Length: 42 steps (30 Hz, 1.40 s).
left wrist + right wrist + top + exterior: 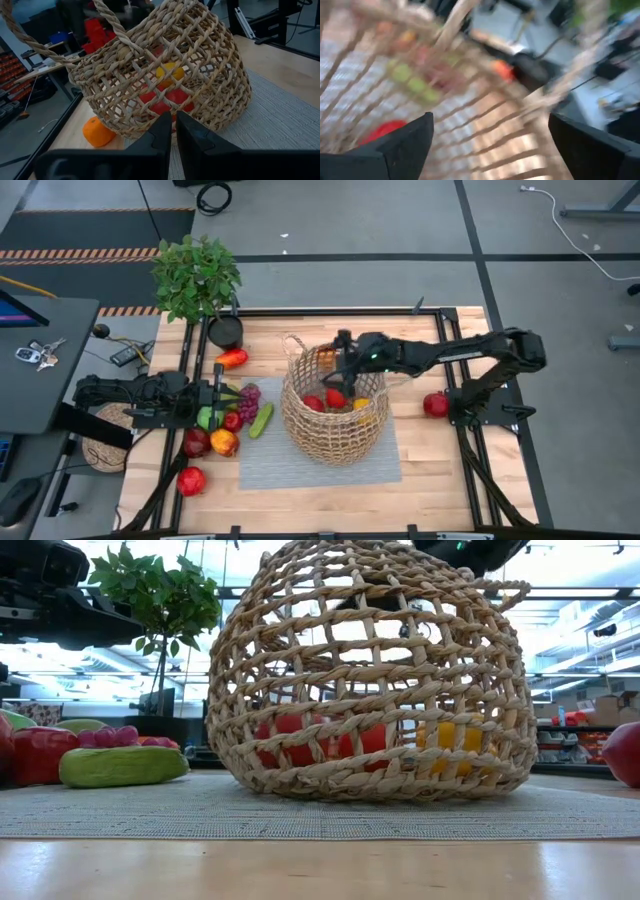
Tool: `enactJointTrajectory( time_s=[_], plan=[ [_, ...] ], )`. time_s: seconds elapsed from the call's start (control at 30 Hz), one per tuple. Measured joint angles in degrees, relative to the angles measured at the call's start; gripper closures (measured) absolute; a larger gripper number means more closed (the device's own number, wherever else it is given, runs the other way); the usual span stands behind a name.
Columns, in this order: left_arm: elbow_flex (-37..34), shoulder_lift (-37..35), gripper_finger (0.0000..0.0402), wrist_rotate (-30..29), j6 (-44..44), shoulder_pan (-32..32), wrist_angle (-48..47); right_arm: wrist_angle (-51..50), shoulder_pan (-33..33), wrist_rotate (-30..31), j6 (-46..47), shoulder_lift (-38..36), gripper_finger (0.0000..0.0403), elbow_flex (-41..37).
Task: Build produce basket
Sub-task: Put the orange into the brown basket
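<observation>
The tan wicker basket (335,420) stands on a grey mat (300,465) at the table's middle, its mouth tipped toward the far edge. Red apples (322,400) and a yellow fruit (361,404) lie in it; they show through the weave in the low view (300,740). My right gripper (346,365) is open inside the basket's mouth, its fingers (410,142) wide apart with nothing between them. My left gripper (173,131) is shut and empty, low over the produce at the left (220,393). There lie grapes (249,398), a cucumber (261,420), a green apple (206,418) and red apples (196,442).
A red-orange pepper (232,358) and a black pot (226,330) with a leafy plant (197,275) stand at the far left. An orange fruit (97,132) lies by the basket's far side. One red apple (435,405) lies right of the mat, another (191,480) near the front left.
</observation>
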Motion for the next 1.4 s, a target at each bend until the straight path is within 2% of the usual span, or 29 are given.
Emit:
enactJointTrajectory(
  time_s=[0.13, 0.2, 0.3, 0.43, 0.6, 0.9, 1.03, 1.13, 1.4],
  plan=[
    [0.0, 0.0, 0.0372, 0.0, 0.0, 0.0, 0.0, 0.0, -3.3, 3.8, 1.5, -5.9, 0.0019, 0.0],
    [0.0, 0.0, 0.0373, 0.0, 0.0, 0.0, 0.0, 0.4, -6.1, 3.9, 4.6, -8.2, 0.0027, 0.0],
    [0.0, 0.0, 0.0373, 0.0, 0.0, 0.0, 0.0, -0.1, -11.8, -0.4, 10.1, -9.6, 0.0042, 0.1],
    [0.0, 0.0, 0.0369, 0.0, 0.0, 0.0, 0.0, -0.5, -19.9, -6.9, 18.6, -7.4, 0.0055, 0.1],
    [0.0, 0.0, 0.0366, 0.0, 0.0, 0.0, 0.0, -7.7, -25.3, -8.3, 27.2, 0.3, 0.0056, 5.7],
    [0.0, 0.0, 0.0374, 0.0, 0.0, 0.0, 0.0, -38.5, -27.4, -8.3, 34.4, 20.0, 0.0056, 30.1],
    [0.0, 0.0, 0.0371, 0.0, 0.0, 0.0, 0.0, -47.3, -27.7, -11.8, 34.5, 28.0, 0.0056, 37.9],
    [0.0, 0.0, 0.0367, 0.0, 0.0, 0.0, 0.0, -52.0, -27.3, -14.9, 34.9, 32.3, 0.0053, 43.3],
    [0.0, 0.0, 0.0369, 0.0, 0.0, 0.0, 0.0, -64.3, -25.2, -14.3, 36.8, 40.0, 0.0023, 51.9]
  ],
)
